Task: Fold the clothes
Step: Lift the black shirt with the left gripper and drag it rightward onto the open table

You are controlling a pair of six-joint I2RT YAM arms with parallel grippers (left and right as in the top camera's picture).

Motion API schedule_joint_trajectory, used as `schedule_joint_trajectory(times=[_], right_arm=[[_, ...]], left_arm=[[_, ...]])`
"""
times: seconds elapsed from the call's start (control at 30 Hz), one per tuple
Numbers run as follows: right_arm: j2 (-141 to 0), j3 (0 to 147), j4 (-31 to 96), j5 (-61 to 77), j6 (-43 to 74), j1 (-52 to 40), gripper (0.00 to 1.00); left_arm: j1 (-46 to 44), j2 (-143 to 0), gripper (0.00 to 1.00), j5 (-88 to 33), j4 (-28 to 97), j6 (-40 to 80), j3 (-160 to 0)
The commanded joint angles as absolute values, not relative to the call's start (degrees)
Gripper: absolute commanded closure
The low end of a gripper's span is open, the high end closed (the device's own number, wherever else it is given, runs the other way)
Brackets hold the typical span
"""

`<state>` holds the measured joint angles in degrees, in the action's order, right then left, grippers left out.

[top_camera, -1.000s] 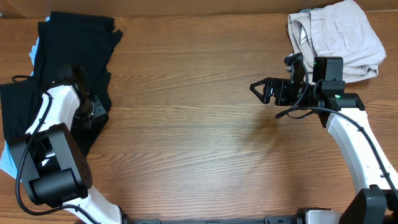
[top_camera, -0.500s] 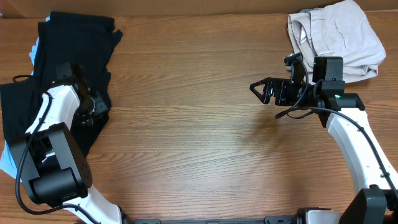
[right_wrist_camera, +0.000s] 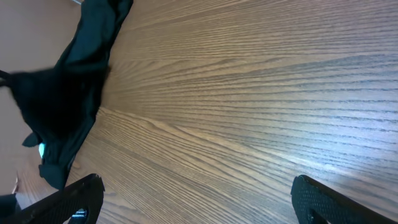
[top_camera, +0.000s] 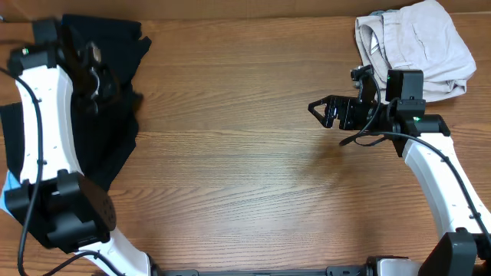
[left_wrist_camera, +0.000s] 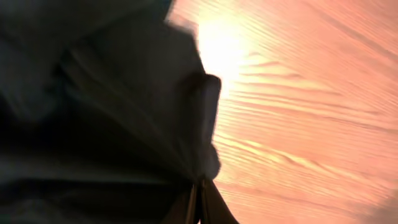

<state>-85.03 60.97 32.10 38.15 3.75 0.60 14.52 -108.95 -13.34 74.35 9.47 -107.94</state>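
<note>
A pile of black T-shirts (top_camera: 107, 138) lies at the table's left edge, and a bit of the pale blue one (top_camera: 9, 184) peeks out beneath. My left gripper (top_camera: 93, 73) is raised over the pile's far part and is shut on a fold of a black T-shirt (left_wrist_camera: 124, 112); its closed fingertips (left_wrist_camera: 200, 205) show in the blurred left wrist view. Beige trousers (top_camera: 418, 46) lie crumpled at the far right. My right gripper (top_camera: 326, 111) is open and empty above bare table, left of the trousers. In the right wrist view its fingers (right_wrist_camera: 199, 205) are spread wide, with the black pile (right_wrist_camera: 74, 87) far off.
The brown wooden table (top_camera: 245, 169) stretches between the two heaps. The left arm's white link (top_camera: 38, 130) reaches over the black pile. The right arm (top_camera: 437, 169) comes in from the front right.
My left gripper has swung up and toward the far edge of the table, lifting black cloth with it. The right arm has not moved.
</note>
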Motion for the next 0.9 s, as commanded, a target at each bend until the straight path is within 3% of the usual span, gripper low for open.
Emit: schedule_joint_trajectory(times=[0.0,0.27,0.87], right_arm=[[-85.0,62.2,31.6,38.9,5.2,0.5,0.00],[-83.1,62.3,32.2,43.8,6.2,5.9,0.00],[-74.6,62.9,45.1,45.0,5.6,29.8,0.00]], left_arm=[[9.0,-108.6,0.96,-16.5,78.3,5.7,-116.6],[-4.8,-108.6,0.96,-16.6,78.7,5.9,-126.0],[-34.1,-121.0,0.96,-20.1,59.5,12.1,-124.9]])
